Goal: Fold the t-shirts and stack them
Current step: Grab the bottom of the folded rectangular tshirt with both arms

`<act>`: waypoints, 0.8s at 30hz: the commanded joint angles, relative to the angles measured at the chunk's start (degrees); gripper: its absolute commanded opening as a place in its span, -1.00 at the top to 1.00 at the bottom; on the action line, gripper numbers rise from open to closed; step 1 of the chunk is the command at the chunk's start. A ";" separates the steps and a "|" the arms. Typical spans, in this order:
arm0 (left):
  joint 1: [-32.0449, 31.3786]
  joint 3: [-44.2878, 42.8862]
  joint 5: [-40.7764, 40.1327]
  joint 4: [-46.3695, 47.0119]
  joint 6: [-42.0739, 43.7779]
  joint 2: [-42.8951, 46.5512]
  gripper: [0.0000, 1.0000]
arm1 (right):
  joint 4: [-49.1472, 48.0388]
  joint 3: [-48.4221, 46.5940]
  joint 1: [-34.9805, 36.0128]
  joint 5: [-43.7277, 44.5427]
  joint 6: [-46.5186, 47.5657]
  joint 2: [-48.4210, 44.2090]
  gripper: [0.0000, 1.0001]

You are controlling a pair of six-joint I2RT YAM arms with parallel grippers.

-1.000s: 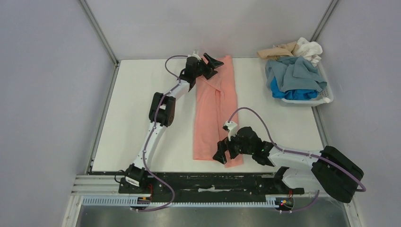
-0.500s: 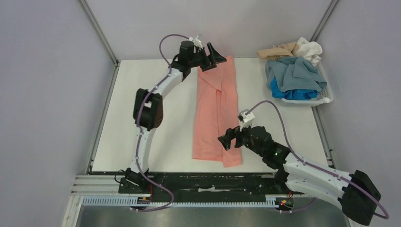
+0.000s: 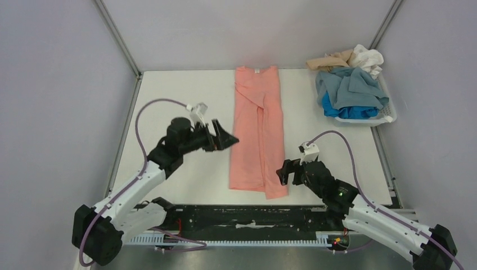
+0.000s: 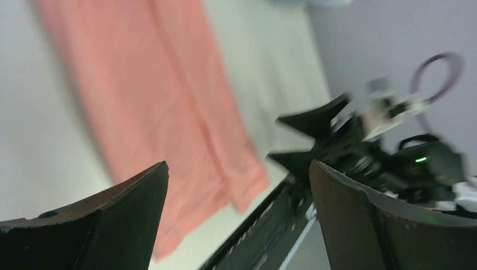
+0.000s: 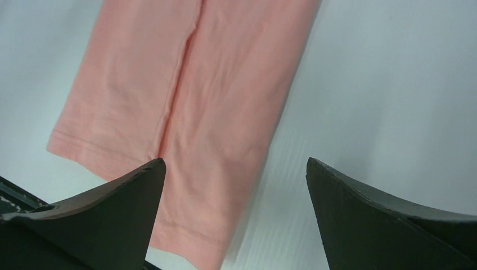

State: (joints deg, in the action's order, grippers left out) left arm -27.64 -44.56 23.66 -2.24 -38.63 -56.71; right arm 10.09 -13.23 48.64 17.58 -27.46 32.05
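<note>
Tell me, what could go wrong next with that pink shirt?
The narrow folded salmon-pink cloth t-shirt has an uneven near hem, so the next fold may come out crooked.
Both arms' jaws stand open, holding nothing; a shallow pinch could lift only the top layer.
Crumpled shirts overhang the white plastic basket; pulling one may drag others out.

We show 1 folded t-shirt (image 3: 256,132) on the table (image 3: 169,101) between left gripper (image 3: 230,139) and right gripper (image 3: 281,173); other t-shirts (image 3: 349,90) lie in the basket (image 3: 389,117), far right.
</note>
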 commanded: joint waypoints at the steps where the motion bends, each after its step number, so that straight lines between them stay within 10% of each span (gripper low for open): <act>1: -3.86 14.16 -1.84 -7.06 -8.28 5.01 -1.00 | 8.05 -1.27 0.14 -4.26 -3.66 2.19 -0.96; 24: -14.20 26.63 -4.09 10.49 -10.61 -10.72 -1.00 | 7.94 1.15 0.13 -22.97 -8.19 7.28 0.19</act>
State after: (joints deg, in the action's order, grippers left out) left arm -41.15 -18.37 20.18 2.57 -47.72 -63.57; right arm 21.54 -13.76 48.64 -0.19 -35.35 39.20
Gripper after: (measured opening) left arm 0.996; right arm 0.435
